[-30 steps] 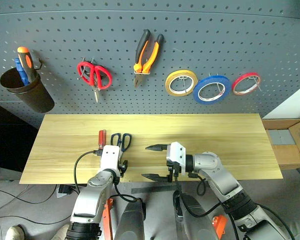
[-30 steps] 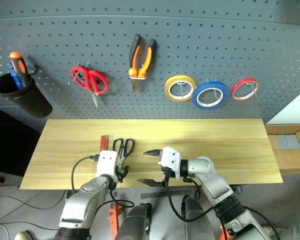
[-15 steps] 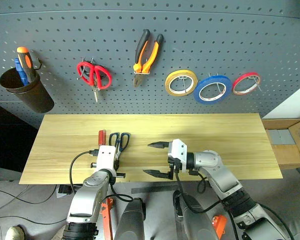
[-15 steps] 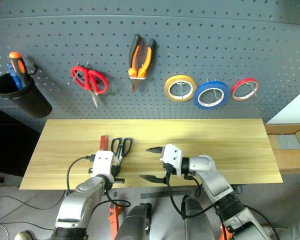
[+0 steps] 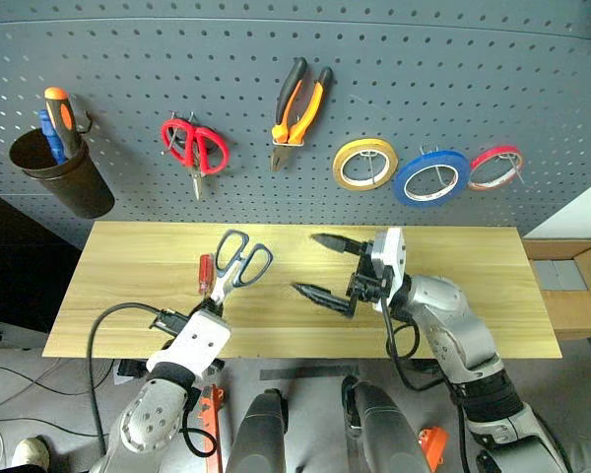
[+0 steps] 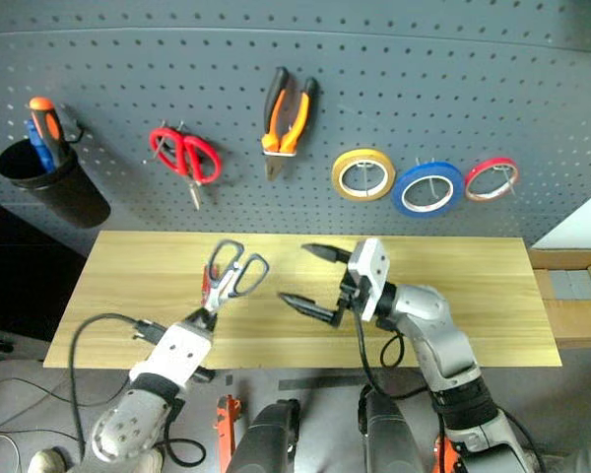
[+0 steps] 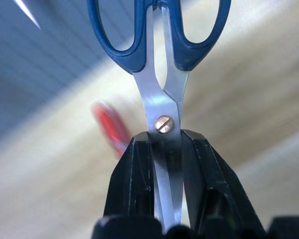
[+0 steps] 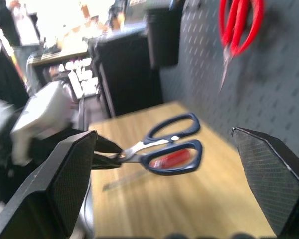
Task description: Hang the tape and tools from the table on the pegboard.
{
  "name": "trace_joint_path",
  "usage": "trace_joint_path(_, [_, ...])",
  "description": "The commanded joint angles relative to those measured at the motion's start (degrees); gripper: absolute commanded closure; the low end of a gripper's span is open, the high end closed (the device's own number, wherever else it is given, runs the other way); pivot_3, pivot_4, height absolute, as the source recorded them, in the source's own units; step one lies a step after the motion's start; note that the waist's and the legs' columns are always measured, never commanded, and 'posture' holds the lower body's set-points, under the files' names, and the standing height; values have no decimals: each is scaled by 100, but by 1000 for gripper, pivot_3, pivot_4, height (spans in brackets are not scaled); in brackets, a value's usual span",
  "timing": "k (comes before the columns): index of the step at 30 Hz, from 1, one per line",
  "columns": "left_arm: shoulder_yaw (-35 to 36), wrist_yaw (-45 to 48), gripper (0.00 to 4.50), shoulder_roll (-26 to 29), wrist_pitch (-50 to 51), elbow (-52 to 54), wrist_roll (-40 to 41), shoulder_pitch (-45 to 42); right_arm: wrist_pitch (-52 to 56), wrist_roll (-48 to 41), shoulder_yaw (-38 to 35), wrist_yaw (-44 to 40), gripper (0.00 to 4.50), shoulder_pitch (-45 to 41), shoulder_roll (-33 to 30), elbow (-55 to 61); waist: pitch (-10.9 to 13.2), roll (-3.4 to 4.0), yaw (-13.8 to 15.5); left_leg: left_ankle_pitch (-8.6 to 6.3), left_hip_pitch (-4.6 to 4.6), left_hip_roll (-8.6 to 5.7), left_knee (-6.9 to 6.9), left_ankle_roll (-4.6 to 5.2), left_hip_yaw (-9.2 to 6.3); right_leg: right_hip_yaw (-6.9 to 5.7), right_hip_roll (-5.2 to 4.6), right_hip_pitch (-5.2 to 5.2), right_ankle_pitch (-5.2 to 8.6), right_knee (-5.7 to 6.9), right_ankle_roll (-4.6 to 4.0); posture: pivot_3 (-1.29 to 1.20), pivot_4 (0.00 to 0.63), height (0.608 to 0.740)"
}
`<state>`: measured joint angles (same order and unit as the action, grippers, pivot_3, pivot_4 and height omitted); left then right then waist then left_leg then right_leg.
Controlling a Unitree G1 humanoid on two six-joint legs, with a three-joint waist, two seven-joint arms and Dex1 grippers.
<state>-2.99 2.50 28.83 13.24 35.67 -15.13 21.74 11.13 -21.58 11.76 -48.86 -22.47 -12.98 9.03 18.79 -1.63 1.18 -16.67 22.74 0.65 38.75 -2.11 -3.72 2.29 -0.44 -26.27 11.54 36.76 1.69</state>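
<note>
My left gripper [image 5: 215, 301] is shut on the blades of the dark blue-handled scissors [image 5: 238, 258] and holds them above the table [image 5: 473, 315], handles toward the pegboard [image 5: 473, 79]. In the left wrist view both fingers [image 7: 134, 169] clamp the blades just below the pivot screw. The red-handled screwdriver [image 5: 205, 271] lies on the wood under the scissors, partly hidden by them. My right gripper [image 5: 307, 263] hovers open and empty to the right of the scissors, pointing toward them. The blue tape [image 5: 431, 177] and the orange-and-black pliers [image 5: 297, 103] hang on the pegboard.
Red-handled scissors [image 5: 192, 148], a yellow roll [image 5: 364, 163] and a thin red roll [image 5: 494, 168] hang on the board. A dark cup [image 5: 64, 187] with an orange-handled screwdriver hangs at the far left. A cardboard box [image 5: 581, 286] sits past the table's right end.
My left gripper closed on the scissors and lifted them off the table, turning them handles-up. The right gripper rose, still open. The head camera shifted slightly.
</note>
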Motion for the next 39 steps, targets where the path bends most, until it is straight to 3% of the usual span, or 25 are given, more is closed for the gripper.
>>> trace_joint_path(1, [536, -490, 4052, -135, -741, 371, -478, -138, -9, -150, -144, 291, 0, -243, 235, 278, -26, -1, 28, 1, -1, 0, 0, 0, 2, -3, 0, 0, 0, 2, 0, 195, 211, 740])
trace_joint_path(7, [1232, -632, 4052, -386, -737, -362, -276, -1370, -334, 35, -169, 509, 0, -723, 616, -194, -192, -10, 71, 13, 1, -2, 4, -14, 15, -41, 8, 3, -18, 12, -28, 193, 183, 740])
trace_joint_path(15, [1155, -181, 4052, -499, -639, -1258, 78, -2490, -571, 142, -193, 578, 0, -946, 687, -473, -295, -44, 70, 17, -5, -7, 7, -20, 20, -44, 13, 9, -26, 19, -29, 168, 178, 740])
trace_joint_path(28, [907, 295, 4052, -714, -464, -1689, 307, -2779, -532, 229, -196, 730, 0, -826, 629, -307, -392, -45, 62, 22, -15, -6, 8, -25, 15, -45, 11, 16, -39, 28, -42, 136, 181, 740])
trace_joint_path(39, [1220, -32, 4052, -905, -715, -1141, 220, -2507, -579, 260, -115, 752, 0, -750, 591, -237, -455, -47, 48, 24, -33, -5, 9, -23, 27, -38, 17, 27, -43, 32, -48, 142, 171, 740])
